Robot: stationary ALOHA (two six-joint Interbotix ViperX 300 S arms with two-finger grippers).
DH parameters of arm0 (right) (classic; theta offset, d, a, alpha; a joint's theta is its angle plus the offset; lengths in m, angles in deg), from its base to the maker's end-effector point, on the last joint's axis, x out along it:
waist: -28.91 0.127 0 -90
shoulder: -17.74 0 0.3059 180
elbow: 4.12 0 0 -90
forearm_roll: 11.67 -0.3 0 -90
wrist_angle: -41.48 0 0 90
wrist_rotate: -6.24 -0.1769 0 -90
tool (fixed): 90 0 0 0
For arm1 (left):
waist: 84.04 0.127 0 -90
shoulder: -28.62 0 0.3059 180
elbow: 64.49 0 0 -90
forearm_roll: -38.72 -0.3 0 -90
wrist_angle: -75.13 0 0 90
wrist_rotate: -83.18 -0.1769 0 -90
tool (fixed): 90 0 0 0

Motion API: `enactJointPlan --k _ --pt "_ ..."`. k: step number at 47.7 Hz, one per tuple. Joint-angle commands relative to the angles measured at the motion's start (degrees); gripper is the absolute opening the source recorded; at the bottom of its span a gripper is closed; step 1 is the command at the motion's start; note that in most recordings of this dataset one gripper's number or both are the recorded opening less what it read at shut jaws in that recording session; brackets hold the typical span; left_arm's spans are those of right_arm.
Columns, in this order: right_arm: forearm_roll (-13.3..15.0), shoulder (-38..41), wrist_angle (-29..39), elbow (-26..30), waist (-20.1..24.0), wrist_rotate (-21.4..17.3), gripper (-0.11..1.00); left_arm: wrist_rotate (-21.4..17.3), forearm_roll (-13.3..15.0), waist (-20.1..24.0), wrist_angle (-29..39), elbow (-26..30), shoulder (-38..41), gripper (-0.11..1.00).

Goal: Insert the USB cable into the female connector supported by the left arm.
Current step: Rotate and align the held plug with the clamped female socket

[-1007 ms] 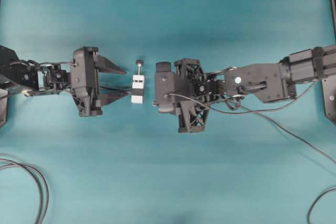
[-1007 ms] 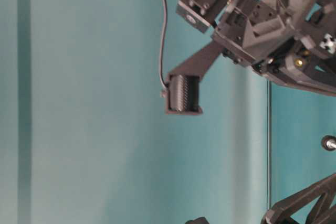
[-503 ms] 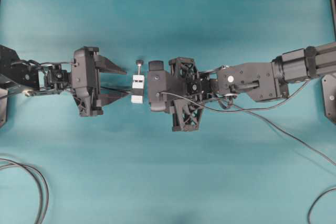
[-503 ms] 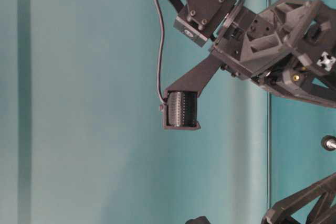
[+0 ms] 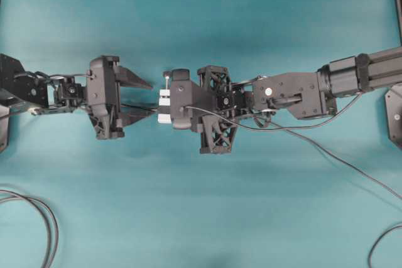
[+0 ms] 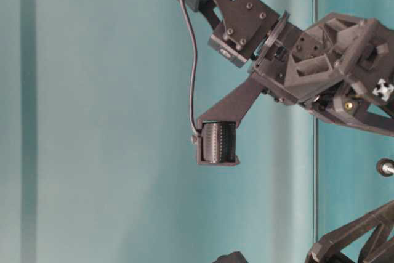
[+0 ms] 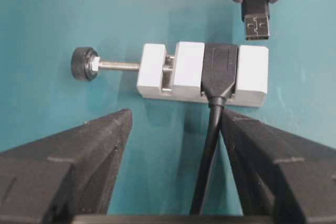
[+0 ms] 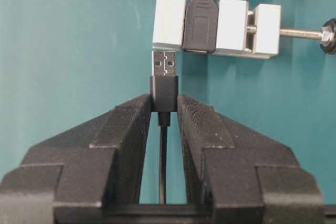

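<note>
The female connector (image 7: pixel 220 72), a black socket clamped in a small white block (image 5: pixel 164 106) with a knobbed screw (image 7: pixel 84 64), lies on the teal table. Its dark cable runs back between the fingers of my left gripper (image 7: pixel 176 116), which stands open just behind the block without touching it. My right gripper (image 8: pixel 164 98) is shut on the USB cable's dark plug (image 8: pixel 165 77). The plug's metal tip points at the block, close to it. It sits to one side of the socket (image 8: pixel 200 24), in line with a white jaw, and is outside it.
Thick black cables loop at the table's lower left (image 5: pixel 38 218). The right arm's thin cable (image 5: pixel 352 161) trails to the lower right. In the table-level view the right arm's ribbed wrist camera (image 6: pixel 218 143) hangs mid-frame with the cable (image 6: pixel 192 60) above it.
My right arm has moved left with the plug, from a gap away to right at the white block. The left arm and the block have stayed still.
</note>
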Motion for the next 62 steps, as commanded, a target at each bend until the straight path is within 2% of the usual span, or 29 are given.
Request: enactJointPlan --k 1,12,19,28,46,50,53,55,62 --pt "0.2 -0.7 0.7 1.8 -0.2 -0.1 0.22 0.8 -0.1 0.0 0.2 0.7 -0.5 0.77" --pt "0.2 -0.3 5.1 3.7 -0.1 -1.5 0.22 0.7 -0.1 0.0 0.6 0.6 -0.5 0.77" --pt "0.2 -0.3 5.5 4.0 0.0 -1.8 0.22 0.8 -0.1 0.0 0.5 0.5 -0.5 0.77" --pt "0.3 0.1 6.9 5.0 0.1 -4.6 0.22 0.9 -0.1 0.0 0.6 0.7 -0.5 0.78" --pt "0.9 3.7 14.2 10.5 0.2 -4.8 0.22 0.5 -0.1 -0.2 0.6 -0.3 -0.5 0.78" --pt "3.7 4.3 15.9 11.7 0.1 -6.3 0.22 0.6 -0.1 -0.2 0.6 -0.6 -0.5 0.78" --pt "6.5 4.4 17.2 12.4 0.2 -9.3 0.22 0.6 -0.1 -0.2 0.6 -0.9 -0.5 0.77" --pt "9.3 4.4 18.3 12.8 0.4 -12.0 0.22 0.6 -0.1 -0.2 0.6 -1.1 -0.5 0.78" --pt "22.0 4.4 23.5 14.3 1.9 -23.6 0.22 0.5 -0.1 -0.2 0.6 -1.3 -0.5 0.78"
